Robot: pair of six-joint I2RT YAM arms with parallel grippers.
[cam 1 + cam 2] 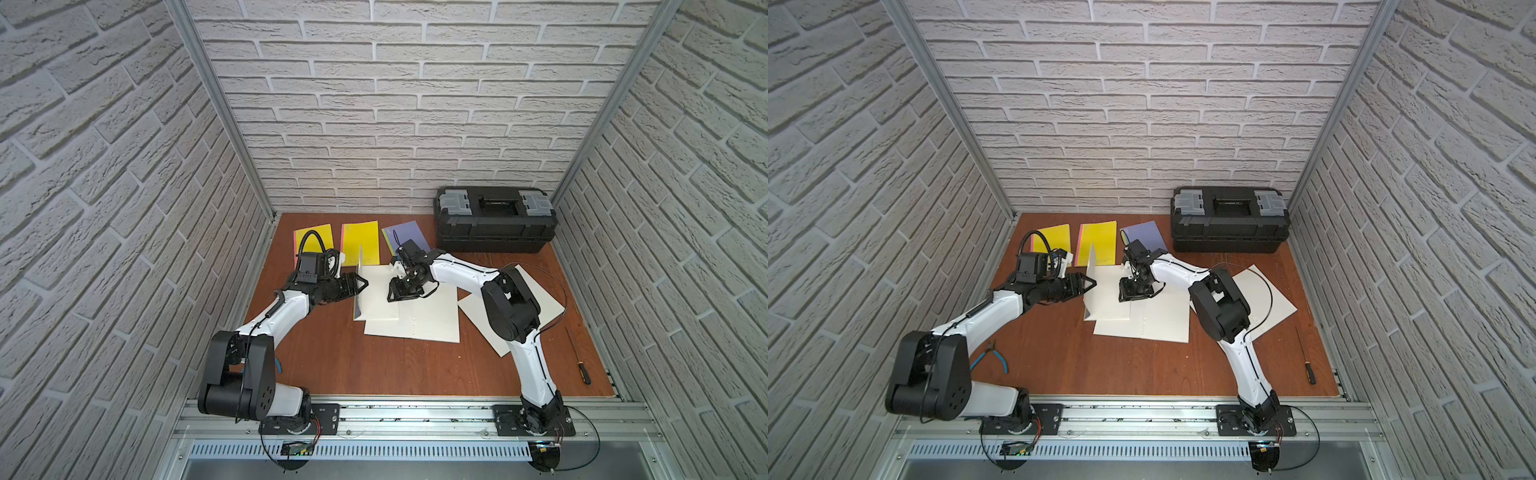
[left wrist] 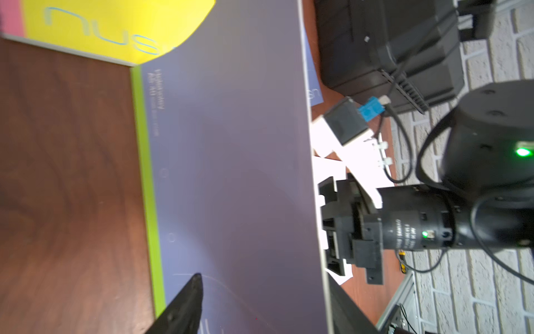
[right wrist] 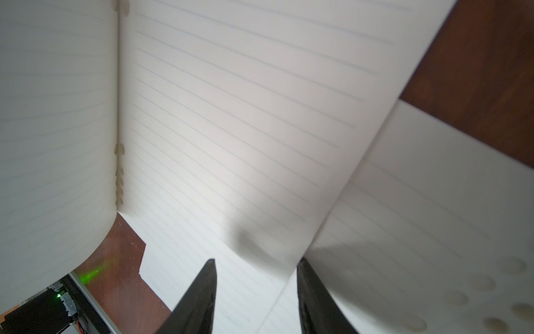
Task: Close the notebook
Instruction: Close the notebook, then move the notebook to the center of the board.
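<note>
At the left, we see the left pincer [image 1: 360,285] level with the notebook's cover [image 2: 231,173], which stands about upright on its spine. In the left wrist view one fingertip [image 2: 187,300] lies on the cover's purple outer face, and a dark shape past the free edge looks like the other finger. So the jaws are spread astride the cover and are not visibly clamped on it.

The notebook [image 1: 380,305] sits near the middle of the table [image 1: 374,365], with its right half flat on a loose lined sheet [image 1: 432,324].

Further right, the right pincer [image 3: 255,263] hangs low over that flat lined page. Its jaws are parted and nothing is between them. We cannot tell whether the tips touch the paper.

We judge the closing to be about halfway, with the cover lifted but not yet folded over. Next, we think the left pincer should carry the cover past upright toward the right and let it drop onto the page. The right pincer is in that path, so it would need to move clear first. Otherwise the cover would land on it, or the notebook would slide on the sheet beneath.
</note>
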